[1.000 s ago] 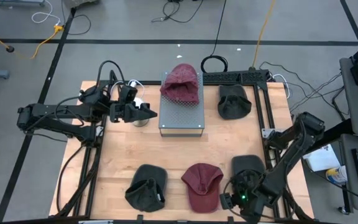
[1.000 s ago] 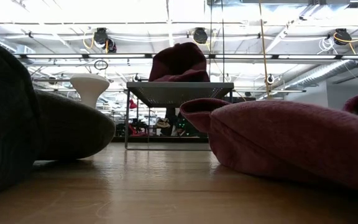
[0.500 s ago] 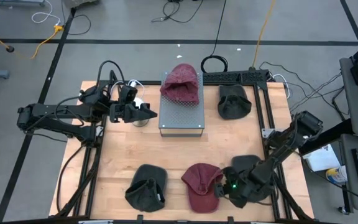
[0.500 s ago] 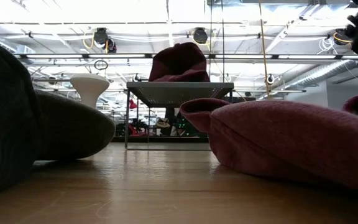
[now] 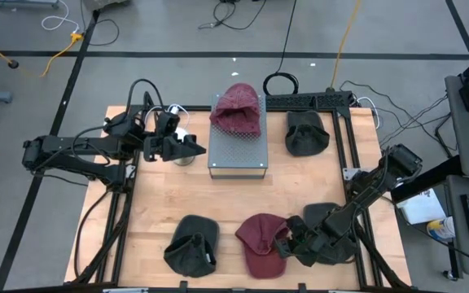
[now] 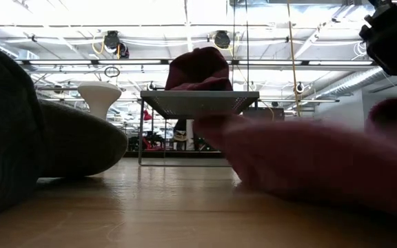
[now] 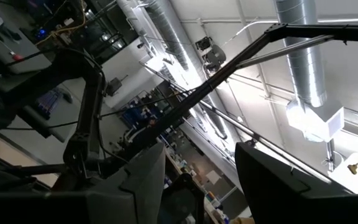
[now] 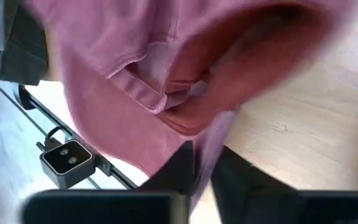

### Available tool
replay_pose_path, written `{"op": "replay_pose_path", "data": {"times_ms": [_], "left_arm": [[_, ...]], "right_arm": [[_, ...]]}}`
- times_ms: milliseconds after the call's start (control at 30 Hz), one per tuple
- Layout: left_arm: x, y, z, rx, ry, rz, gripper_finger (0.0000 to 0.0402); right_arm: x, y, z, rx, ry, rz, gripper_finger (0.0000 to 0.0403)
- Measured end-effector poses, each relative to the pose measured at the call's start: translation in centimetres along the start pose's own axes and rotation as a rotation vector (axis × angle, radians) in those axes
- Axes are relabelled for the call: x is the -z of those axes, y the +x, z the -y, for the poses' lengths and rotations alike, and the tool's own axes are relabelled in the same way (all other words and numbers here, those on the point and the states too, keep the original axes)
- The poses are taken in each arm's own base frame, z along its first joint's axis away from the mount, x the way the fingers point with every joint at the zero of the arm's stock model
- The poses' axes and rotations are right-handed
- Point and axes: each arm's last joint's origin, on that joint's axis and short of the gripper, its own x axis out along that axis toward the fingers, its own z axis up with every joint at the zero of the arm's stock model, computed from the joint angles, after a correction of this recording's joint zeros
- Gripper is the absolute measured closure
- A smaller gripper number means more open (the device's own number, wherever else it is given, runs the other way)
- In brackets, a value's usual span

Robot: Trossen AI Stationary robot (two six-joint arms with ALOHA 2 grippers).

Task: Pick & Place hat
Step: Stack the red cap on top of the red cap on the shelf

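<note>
A maroon cap [image 5: 259,241] lies on the wooden table near its front edge; in the low view this maroon cap [image 6: 309,162] is blurred. My right gripper [image 5: 288,243] reaches it from the right and is shut on its cloth; my right gripper [image 8: 202,163] shows the same in its wrist view. A second maroon hat [image 5: 237,108] rests on the grey perforated platform [image 5: 238,155] at the far middle. My left gripper [image 5: 199,149] hovers open just left of that platform, holding nothing. My right gripper pinches the maroon cap's right-hand edge [image 8: 215,132] between its two fingers, a strip of folded cloth running down between them. The fingers come low from the table's right side. The rest of the cap [image 5: 255,236] lies on the table.
Dark hats lie at the near left [image 5: 192,245], at the far right [image 5: 306,133] and under my right arm [image 5: 329,216]. A black frame [image 5: 350,138] borders the table's right and far sides. A white stand [image 6: 99,96] is left of the platform.
My right gripper has moved down and slightly to the left, to the maroon cap's right edge. The cap has shifted slightly to the left and blurs in the low view.
</note>
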Motion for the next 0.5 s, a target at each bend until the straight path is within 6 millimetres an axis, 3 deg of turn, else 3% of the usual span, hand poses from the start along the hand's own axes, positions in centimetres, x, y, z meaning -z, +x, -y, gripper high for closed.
{"op": "replay_pose_path", "data": {"times_ms": [267,500], "left_arm": [[0.0,0.0,0.0,0.009,-0.018,-0.011,0.0202],[0.0,-0.1,0.1,0.041,0.037,-0.070,0.0202]], "right_arm": [[-0.2,-0.9,-0.5,-0.057,-0.084,0.059,0.0396],[-1.6,-5.4,-1.8,-0.211,-0.204,0.293,0.0397]]}}
